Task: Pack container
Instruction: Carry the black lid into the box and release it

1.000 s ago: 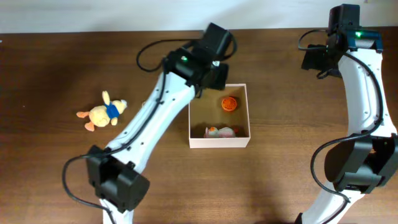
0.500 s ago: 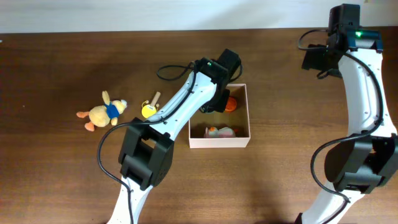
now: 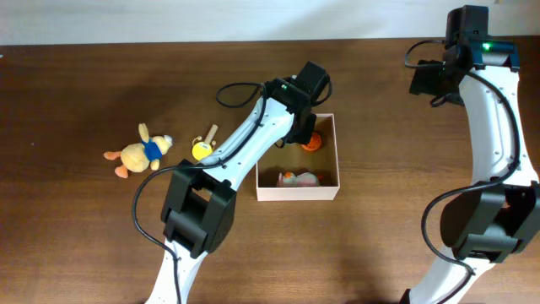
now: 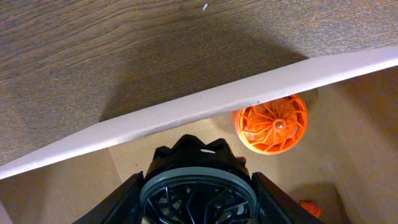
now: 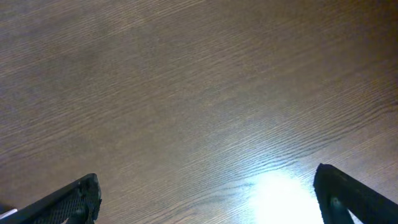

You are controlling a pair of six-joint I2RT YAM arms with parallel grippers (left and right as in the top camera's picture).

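The container (image 3: 297,193), a square shallow box with pale walls (image 4: 205,104) and a tan inside, stands mid-table. My left gripper (image 3: 299,129) hangs over its far-left corner, shut on a black wheel with a grey rim (image 4: 198,185) that sits between its two fingers (image 4: 122,203). The overhead view hides this wheel under the wrist. An orange wheel (image 4: 272,124) lies inside the box against the far wall (image 3: 311,141). A small pink and orange toy (image 3: 299,178) rests by the near wall. My right gripper (image 5: 208,194) stands open above bare wood at the far right (image 3: 424,82).
A yellow plush animal in a blue top (image 3: 139,153) lies on the table to the left. A small yellow toy with a stick (image 3: 202,147) sits between it and the box. The left arm's cable loops above the box's far-left corner.
The left arm has swung towards the box and lowered its gripper over the far-left corner, uncovering the small yellow toy. In the last half second it barely shifted. The right arm is still.
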